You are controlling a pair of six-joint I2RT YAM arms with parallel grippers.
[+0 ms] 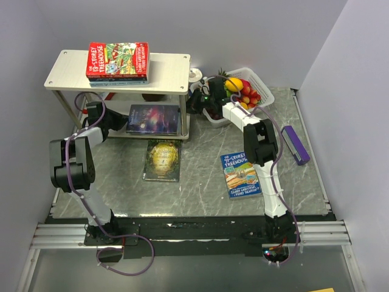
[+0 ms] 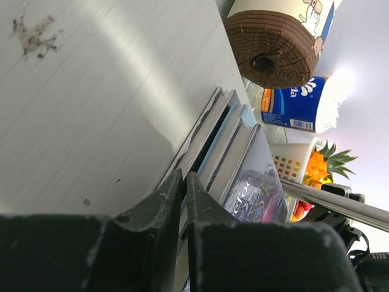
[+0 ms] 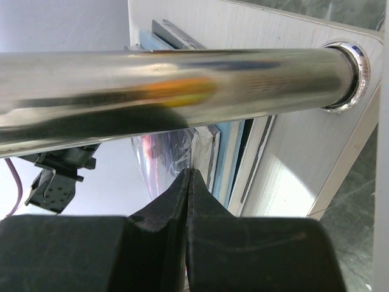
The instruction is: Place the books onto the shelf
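The shelf (image 1: 167,70) stands at the back left. Its top board carries a small stack of books topped by the red Treehouse book (image 1: 118,59). On the lower board lies another stack with the dark purple galaxy book (image 1: 153,118) uppermost. My left gripper (image 1: 115,125) is at that stack's left end; in the left wrist view its jaws (image 2: 184,179) are closed to a slit with no book between them, tips against the stack. My right gripper (image 1: 196,104) is shut and empty, tips (image 3: 189,173) against the stack's right end. A green-gold book (image 1: 162,160) and a blue Treehouse book (image 1: 241,173) lie on the table.
A white fruit basket (image 1: 258,85) stands behind the right arm, right of the shelf. A small purple box (image 1: 295,145) lies at the right. The shelf's chrome leg (image 3: 182,67) crosses just above my right fingers. A brown lantern-like object (image 2: 273,48) and a blue tub (image 2: 292,106) stand behind the shelf.
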